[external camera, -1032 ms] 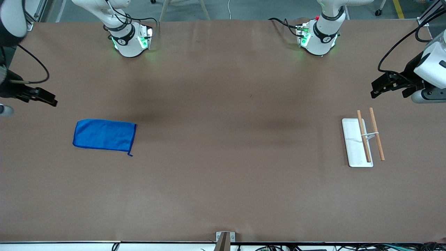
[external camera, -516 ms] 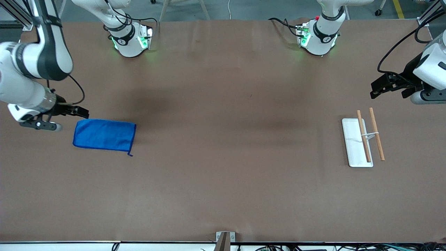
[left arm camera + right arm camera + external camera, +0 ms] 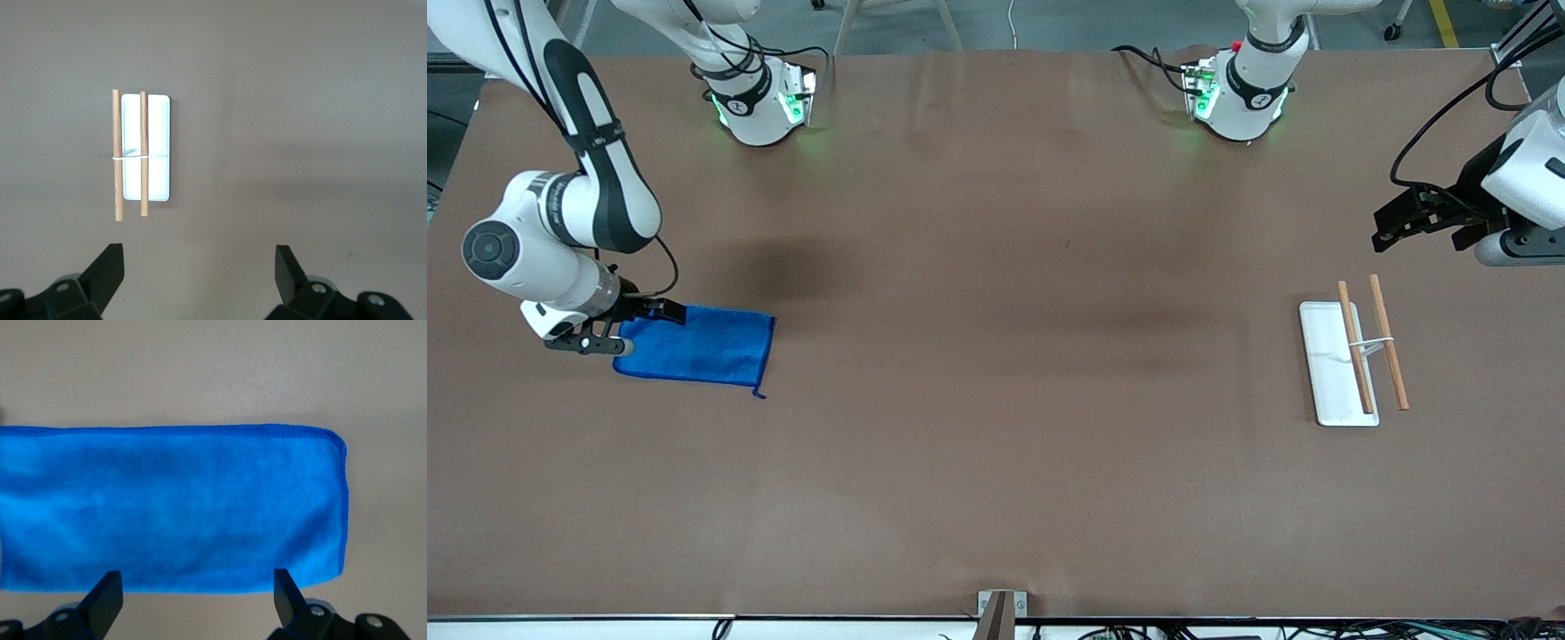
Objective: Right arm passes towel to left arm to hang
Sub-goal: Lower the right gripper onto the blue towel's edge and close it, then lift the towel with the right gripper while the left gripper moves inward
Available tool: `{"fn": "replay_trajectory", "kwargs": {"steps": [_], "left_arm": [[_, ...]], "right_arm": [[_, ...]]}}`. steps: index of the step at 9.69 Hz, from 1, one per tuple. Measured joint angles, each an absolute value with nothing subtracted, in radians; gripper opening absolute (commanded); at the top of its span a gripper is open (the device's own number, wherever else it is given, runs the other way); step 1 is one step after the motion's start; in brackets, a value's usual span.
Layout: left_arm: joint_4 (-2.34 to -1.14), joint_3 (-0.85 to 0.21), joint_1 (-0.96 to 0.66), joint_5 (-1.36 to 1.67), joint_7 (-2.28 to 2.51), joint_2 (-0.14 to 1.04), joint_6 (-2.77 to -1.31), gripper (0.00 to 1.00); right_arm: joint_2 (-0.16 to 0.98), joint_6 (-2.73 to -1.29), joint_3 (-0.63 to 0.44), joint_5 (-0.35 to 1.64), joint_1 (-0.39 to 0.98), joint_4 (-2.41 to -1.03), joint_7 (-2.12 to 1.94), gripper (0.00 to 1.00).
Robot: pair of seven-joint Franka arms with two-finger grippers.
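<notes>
The towel (image 3: 698, 345) is found lying flat on the brown table (image 3: 996, 373), toward the right arm's end, spread as a blue rectangle with a darker stitched hem. A small loop is seen at the corner nearest the front camera, on the side toward the table's middle. In the right wrist view the towel (image 3: 173, 507) fills most of the frame and appears smooth, with one short hemmed edge and one long hemmed edge in view.

The right gripper (image 3: 660, 311) is positioned low over the towel's short edge at the right arm's end of the table. Its jaws are seen spread apart in the right wrist view, with both fingertips (image 3: 107, 593) over the towel's long edge; nothing is held between them. Whether the fingers touch the cloth cannot be determined.

The left gripper (image 3: 1385, 229) is held in the air over the left arm's end of the table, with the left arm waiting. Its jaws are likewise spread wide in the left wrist view, with nothing between the fingertips (image 3: 110, 267).

A white rectangular base (image 3: 1330, 364) is noted on the table near the left gripper, carrying two wooden rods (image 3: 1371, 345) lying parallel and joined by a thin white crosspiece. In the left wrist view one rod (image 3: 143, 153) lies over the base and the other just beside it.
</notes>
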State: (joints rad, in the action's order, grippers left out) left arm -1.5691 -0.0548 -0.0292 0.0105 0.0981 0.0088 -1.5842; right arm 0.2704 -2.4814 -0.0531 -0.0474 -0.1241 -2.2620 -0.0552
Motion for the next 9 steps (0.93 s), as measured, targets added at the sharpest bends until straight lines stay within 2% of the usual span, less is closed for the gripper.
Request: {"fn": "replay_trajectory", "kwargs": {"steps": [1, 3, 7, 8, 9], "left_arm": [[-1.569, -0.055, -0.029, 0.01, 0.098, 0.009, -1.584, 1.0], [-1.569, -0.055, -0.029, 0.01, 0.098, 0.009, -1.585, 1.0], [-1.57, -0.055, -0.029, 0.01, 0.096, 0.018, -1.585, 1.0], [-1.57, -0.055, -0.029, 0.01, 0.096, 0.026, -1.585, 1.0], [-1.571, -0.055, -0.029, 0.01, 0.096, 0.032, -1.585, 1.0]], "right_arm": [[0.305, -2.575, -0.053, -0.047, -0.136, -2.285, -0.061, 1.0], [0.347, -2.662, -0.053, -0.047, -0.142, -2.303, -0.066, 1.0], [0.389, -2.715, -0.046, -0.047, -0.14, -2.303, -0.067, 1.0], [0.397, -2.734, -0.043, -0.047, -0.135, -2.303, -0.067, 0.94], [0.407, -2.747, -0.04, -0.047, -0.131, -2.303, -0.067, 0.83]]}}
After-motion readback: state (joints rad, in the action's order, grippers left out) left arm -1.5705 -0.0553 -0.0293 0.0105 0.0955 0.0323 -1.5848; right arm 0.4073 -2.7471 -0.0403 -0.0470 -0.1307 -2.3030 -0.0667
